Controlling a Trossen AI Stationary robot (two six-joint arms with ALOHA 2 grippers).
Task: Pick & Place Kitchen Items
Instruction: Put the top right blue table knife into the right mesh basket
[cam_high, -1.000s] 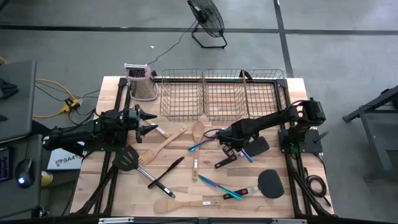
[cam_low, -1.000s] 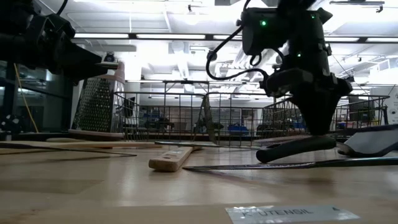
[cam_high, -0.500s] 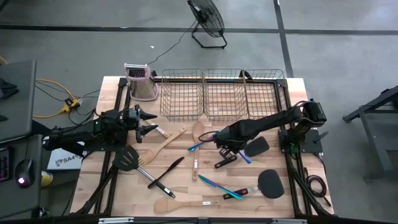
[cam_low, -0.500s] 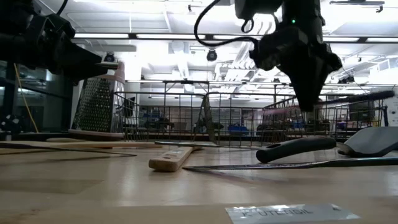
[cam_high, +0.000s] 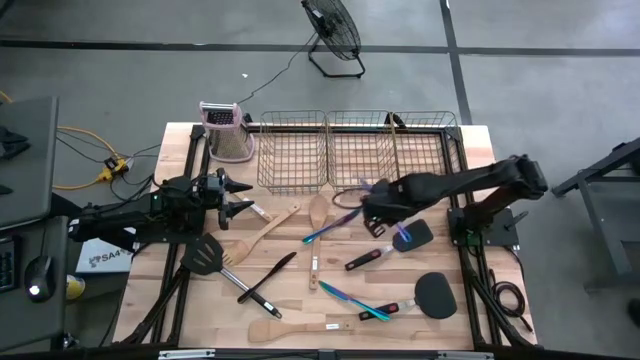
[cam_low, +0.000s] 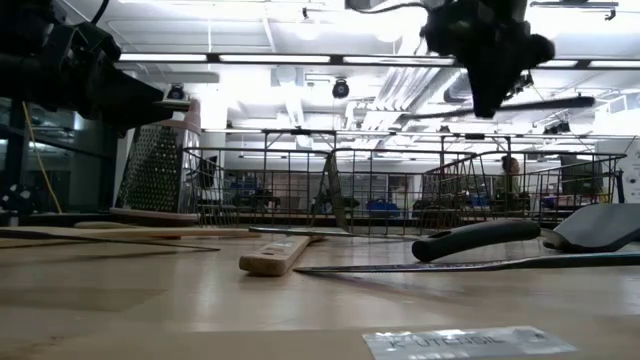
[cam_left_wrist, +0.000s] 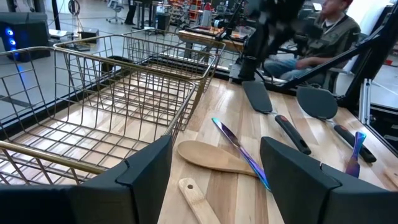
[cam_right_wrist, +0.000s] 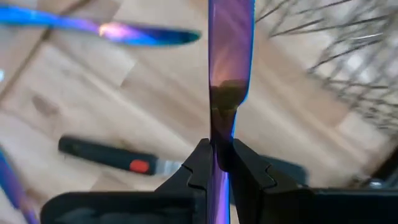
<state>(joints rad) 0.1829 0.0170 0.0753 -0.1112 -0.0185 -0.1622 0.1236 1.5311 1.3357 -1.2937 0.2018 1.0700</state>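
One item in hand: slim iridescent cutlery pinched in right pincer, shut hard on it, thin edge between the pads. Hanging clear above the table, just short of the baskets, with the cutlery sticking out ahead of the fingertips toward the wire.

Handling, as a judgement:
- Light, stiff, thin polished metal, so probably slippery and prone to pivoting in a two-point pinch.
- Best held near mid-length across the flat, not at a tip.
- Can't tell how far along its length the grip sits, so worth going easy on fast swings.

Versus a second back:
- Was down at table level, right beside the black-red handle.
- Now raised and shifted toward the baskets, with that handle and the black spatula left below and behind.
- In low view, moved from near the board up to the top of the frame.
- Left pincer parked part open, well apart from the right pincer, unchanged.
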